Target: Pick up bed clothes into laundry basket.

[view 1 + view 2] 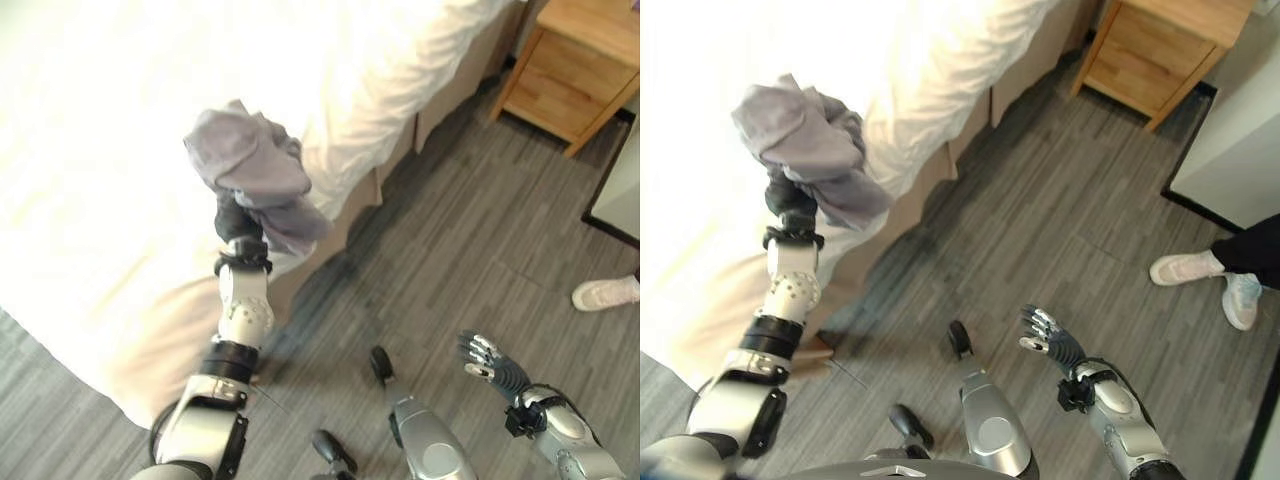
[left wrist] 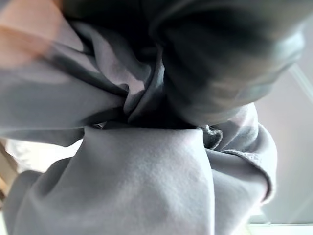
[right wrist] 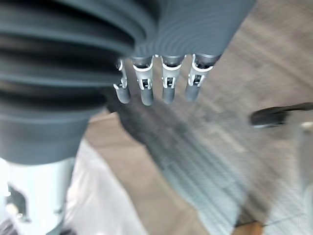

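Left hand (image 1: 238, 222) grips grey garment (image 1: 255, 170), bunched, lifted over bed (image 1: 90, 150) edge. Right hand (image 1: 490, 365) at 4 o'clock, fingers relaxed, empty. Risk: hanging folds could slip loose during carry; no basket seen.

**Cloth, wood and plank floor**

The bunched grey garment (image 1: 255, 165) is soft, matt cloth in folds. The white bed cover (image 1: 120, 130) is smooth fabric. The light wooden nightstand (image 1: 575, 65) looks satin-finished; the grey plank floor (image 1: 470, 250) is matt and grained.
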### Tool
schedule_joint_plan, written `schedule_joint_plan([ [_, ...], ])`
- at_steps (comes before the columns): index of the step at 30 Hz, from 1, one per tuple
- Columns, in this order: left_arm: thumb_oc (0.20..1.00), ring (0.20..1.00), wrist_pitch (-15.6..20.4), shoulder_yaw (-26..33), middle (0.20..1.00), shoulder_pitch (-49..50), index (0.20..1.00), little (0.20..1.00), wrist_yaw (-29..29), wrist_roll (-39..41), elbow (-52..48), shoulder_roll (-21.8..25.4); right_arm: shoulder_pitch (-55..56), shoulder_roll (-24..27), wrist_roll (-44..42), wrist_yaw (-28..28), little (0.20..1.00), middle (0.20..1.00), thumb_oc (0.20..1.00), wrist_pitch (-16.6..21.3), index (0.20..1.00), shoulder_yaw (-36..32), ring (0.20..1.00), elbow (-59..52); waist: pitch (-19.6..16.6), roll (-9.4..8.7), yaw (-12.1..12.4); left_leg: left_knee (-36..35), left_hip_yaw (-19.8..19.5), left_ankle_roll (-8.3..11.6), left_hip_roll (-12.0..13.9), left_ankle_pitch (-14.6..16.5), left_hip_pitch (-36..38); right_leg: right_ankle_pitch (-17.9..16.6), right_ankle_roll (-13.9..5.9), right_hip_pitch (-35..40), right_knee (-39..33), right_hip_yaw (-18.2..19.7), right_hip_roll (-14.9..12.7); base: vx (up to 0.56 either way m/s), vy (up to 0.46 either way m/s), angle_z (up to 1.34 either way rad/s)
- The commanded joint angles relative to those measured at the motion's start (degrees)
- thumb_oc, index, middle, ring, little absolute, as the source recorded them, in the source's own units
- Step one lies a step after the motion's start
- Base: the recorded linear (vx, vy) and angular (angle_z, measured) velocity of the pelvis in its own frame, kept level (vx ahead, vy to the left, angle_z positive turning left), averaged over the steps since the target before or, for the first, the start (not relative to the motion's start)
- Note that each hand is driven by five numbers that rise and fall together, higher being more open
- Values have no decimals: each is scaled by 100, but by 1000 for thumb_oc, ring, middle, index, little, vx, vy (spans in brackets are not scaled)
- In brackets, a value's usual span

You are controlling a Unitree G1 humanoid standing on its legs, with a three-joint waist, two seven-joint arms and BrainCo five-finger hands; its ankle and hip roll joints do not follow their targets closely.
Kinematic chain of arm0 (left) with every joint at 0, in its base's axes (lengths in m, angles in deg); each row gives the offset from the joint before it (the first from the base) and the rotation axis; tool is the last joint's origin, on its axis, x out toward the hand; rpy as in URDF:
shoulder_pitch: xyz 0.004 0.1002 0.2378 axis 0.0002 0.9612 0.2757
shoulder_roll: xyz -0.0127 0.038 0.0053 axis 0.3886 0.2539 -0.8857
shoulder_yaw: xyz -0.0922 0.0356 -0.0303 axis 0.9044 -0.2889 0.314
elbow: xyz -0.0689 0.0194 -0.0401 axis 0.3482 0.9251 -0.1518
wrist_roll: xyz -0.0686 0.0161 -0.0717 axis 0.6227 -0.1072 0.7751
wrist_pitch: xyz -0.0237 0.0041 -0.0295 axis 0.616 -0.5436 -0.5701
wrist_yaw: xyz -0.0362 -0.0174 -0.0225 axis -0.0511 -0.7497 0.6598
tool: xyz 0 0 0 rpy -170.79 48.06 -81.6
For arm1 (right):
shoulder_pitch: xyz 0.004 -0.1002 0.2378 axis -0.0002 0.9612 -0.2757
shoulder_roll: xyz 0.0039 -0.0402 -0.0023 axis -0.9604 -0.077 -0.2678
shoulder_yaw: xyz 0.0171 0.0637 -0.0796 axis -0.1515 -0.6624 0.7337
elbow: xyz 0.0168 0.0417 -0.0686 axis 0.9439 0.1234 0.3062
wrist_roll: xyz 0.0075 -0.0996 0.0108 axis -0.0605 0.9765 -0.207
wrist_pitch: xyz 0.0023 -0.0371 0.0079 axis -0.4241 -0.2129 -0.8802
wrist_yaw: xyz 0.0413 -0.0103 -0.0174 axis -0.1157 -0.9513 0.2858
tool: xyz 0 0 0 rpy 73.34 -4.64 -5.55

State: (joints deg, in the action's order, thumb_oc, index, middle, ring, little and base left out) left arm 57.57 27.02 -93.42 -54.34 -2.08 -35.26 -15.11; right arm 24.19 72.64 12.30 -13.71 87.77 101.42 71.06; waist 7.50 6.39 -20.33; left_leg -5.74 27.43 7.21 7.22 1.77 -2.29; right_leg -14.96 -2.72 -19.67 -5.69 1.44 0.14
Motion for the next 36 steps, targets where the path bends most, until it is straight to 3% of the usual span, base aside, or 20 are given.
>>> schedule_joint_plan([
  [1,200,200,560,336,200,-153,200,200,437,-46,-164,336,274,-4,187,-95,1000,1000,1000,286,1000,-174,1000,39,-409,-90,-154,74,-337,293,359,-520,105,1068,-435,607,289,133,-518,33,7,4],
  [11,200,200,113,48,200,1174,200,200,565,-322,-701,33,388,-342,673,-480,1000,1000,1000,317,1000,-491,1000,224,-1048,-333,37,74,-340,79,216,-301,613,1055,-537,1186,122,28,-580,-9,2,6],
  [17,200,200,-64,-32,200,1442,200,200,635,-259,-782,-97,487,-409,802,-484,1000,1000,1000,312,1000,-392,1000,73,-1141,-454,95,74,-388,18,213,-239,846,1207,-527,1461,209,-20,-570,13,-20,3],
  [24,200,200,-112,-220,200,1411,200,200,627,-376,-1017,-103,580,-337,800,-532,1000,1000,1000,359,1000,-480,1000,-74,-1075,-472,2,74,-317,53,325,-287,1037,1415,-411,1560,452,46,-432,22,-72,0],
  [26,200,200,-102,-288,200,1310,200,200,654,-415,-1086,-89,589,-292,751,-560,1000,1000,1000,388,1000,-560,1000,-85,-989,-508,-55,706,-255,119,476,-298,938,1493,-295,1569,571,162,-295,24,-224,-17],
  [27,200,200,-85,-346,200,1202,200,200,703,-397,-1150,-79,616,-219,730,-571,1000,1000,1000,431,1000,-629,1000,-92,-808,-607,-58,1777,-254,242,780,-507,586,1526,-131,1681,612,281,-142,-10,-315,-47],
  [29,200,200,-27,-351,200,1094,200,200,698,-400,-1185,-101,596,-151,730,-628,1000,1000,1000,464,1000,-654,1000,-35,-637,-769,17,2981,-466,337,1162,-1065,171,1556,93,1835,597,490,65,17,-318,-42],
  [30,200,200,25,-363,200,1024,200,200,679,-405,-1235,-123,543,-101,736,-679,1000,1000,1000,470,1000,-674,1000,-64,-573,-864,81,3488,-769,293,1206,-1168,22,1520,194,1841,623,711,182,30,-164,-14],
  [32,200,200,61,-363,200,1003,200,200,673,-399,-1274,-146,500,-68,750,-699,1000,1000,1000,490,1000,-658,1000,-83,-533,-917,127,3622,-979,181,1074,-1083,-75,1548,214,1826,662,867,189,8,3,-143],
  [33,200,200,127,-339,200,1053,200,200,674,-398,-1403,-167,445,-17,814,-756,1000,1000,1000,505,1000,-675,1000,-126,-500,-953,227,3644,-1508,30,660,-861,-196,1552,172,1763,740,1189,199,37,108,-192],
  [34,200,200,153,-276,200,1112,200,200,663,-416,-1466,-207,401,-9,837,-746,1000,1000,1000,501,1000,-662,1000,-126,-484,-964,283,3609,-1818,-60,401,-655,-306,1516,112,1746,753,1426,195,81,170,-86],
  [36,200,200,246,-158,200,1249,200,200,570,-471,-1425,-288,380,-22,725,-758,1000,1000,1000,503,1000,-738,1000,-107,-452,-962,363,3131,-2212,-202,94,-227,-322,1433,-98,1688,803,2049,249,112,173,-58],
])
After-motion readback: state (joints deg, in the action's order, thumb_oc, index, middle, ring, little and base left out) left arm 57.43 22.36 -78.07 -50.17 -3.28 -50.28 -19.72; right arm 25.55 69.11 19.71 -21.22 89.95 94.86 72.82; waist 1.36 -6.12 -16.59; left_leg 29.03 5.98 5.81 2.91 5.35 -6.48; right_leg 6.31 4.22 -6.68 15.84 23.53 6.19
